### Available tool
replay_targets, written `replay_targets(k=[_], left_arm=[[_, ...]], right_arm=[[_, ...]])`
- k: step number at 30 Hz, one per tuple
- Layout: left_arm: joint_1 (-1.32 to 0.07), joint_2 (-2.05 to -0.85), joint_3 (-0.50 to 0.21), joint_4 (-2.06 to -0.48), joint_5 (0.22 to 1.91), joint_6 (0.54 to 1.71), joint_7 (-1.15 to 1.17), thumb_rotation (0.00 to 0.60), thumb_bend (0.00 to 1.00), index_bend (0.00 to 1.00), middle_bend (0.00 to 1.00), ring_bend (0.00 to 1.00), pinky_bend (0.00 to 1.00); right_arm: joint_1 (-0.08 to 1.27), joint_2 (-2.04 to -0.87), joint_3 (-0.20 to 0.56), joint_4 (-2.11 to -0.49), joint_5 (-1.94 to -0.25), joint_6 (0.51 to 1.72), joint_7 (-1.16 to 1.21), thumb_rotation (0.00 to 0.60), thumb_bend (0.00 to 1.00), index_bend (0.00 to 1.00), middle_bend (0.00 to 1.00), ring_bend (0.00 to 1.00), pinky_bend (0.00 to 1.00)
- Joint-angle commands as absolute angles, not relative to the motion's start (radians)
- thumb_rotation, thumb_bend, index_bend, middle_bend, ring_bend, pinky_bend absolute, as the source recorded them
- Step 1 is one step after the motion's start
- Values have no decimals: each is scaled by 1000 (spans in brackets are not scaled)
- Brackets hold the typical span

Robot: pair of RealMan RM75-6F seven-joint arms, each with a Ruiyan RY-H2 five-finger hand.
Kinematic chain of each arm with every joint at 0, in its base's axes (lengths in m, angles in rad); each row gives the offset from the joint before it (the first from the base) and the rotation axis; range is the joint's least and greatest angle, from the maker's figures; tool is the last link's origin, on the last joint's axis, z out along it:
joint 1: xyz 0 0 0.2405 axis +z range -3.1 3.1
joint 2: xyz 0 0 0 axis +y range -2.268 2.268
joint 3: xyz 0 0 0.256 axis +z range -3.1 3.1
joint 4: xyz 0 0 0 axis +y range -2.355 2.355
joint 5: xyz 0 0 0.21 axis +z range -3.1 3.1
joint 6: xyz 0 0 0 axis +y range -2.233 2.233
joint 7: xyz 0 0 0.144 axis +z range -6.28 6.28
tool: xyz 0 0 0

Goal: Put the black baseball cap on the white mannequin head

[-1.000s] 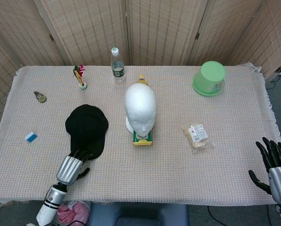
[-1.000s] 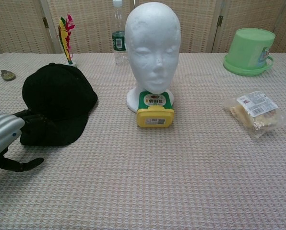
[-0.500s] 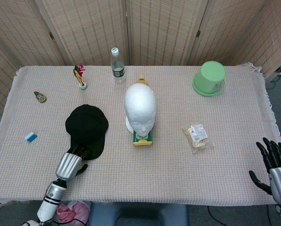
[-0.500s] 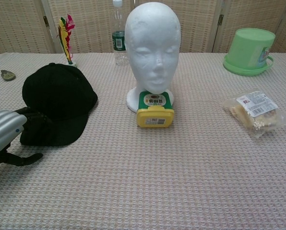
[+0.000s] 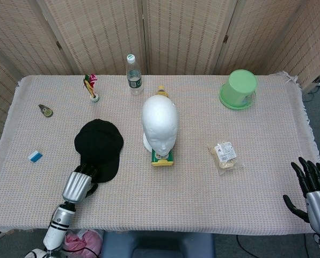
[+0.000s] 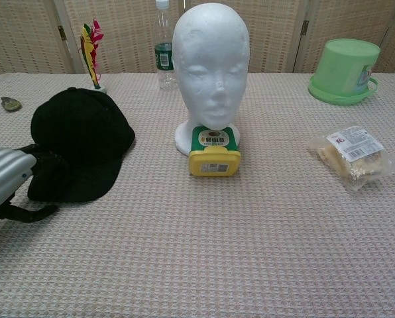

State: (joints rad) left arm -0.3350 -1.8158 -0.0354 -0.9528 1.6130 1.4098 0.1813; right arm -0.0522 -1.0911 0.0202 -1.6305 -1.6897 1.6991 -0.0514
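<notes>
The black baseball cap [image 5: 98, 142] lies flat on the table, left of the white mannequin head [image 5: 160, 123], which stands upright at the centre. In the chest view the cap [image 6: 81, 136] has its brim toward me and the mannequin head [image 6: 211, 66] faces me. My left hand [image 5: 77, 185] is at the brim's near edge; its fingers [image 6: 46, 165] touch the brim while the thumb lies apart on the cloth. It holds nothing. My right hand [image 5: 312, 189] hangs above the table's right front corner, fingers spread and empty.
A yellow-green jar [image 5: 162, 157] stands against the mannequin's base. Behind are a water bottle [image 5: 133, 75], a feather ornament [image 5: 91, 87] and a green bucket [image 5: 238, 89]. A snack packet [image 5: 225, 153] lies to the right, a blue eraser [image 5: 35, 156] and a small tag [image 5: 45, 110] to the left.
My left hand has slid a little to the left along the brim's near edge, and its thumb has drawn closer to the brim. The cap and the right hand have not moved.
</notes>
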Motion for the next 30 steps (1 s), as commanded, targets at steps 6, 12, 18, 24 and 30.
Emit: replay_targets(k=[6, 12, 18, 24, 30], left_arm=[[-335, -1853, -39, -896, 1608, 1433, 170, 600, 281, 394, 409, 257, 433], [-333, -1886, -39, -849, 1605, 1449, 159, 600, 281, 398, 415, 262, 433], [-333, -1913, -42, -814, 1602, 1468, 147, 600, 281, 401, 420, 263, 433], [-333, -1941, -49, -774, 1599, 1491, 125, 600, 281, 426, 454, 292, 433], [-333, -1984, -49, -711, 1600, 1513, 102, 600, 281, 466, 501, 331, 465]], right_arm=[[-52, -1091, 20, -1632, -1692, 1699, -54, 600, 217, 0, 0, 0, 0], [-54, -1089, 21, -1632, -1692, 1701, -52, 600, 217, 0, 0, 0, 0], [-54, -1088, 22, -1633, -1692, 1703, -50, 600, 217, 0, 0, 0, 0], [-53, -1088, 22, -1634, -1691, 1700, -50, 600, 217, 0, 0, 0, 0], [-52, -1088, 23, -1635, -1690, 1697, -55, 600, 217, 0, 0, 0, 0]])
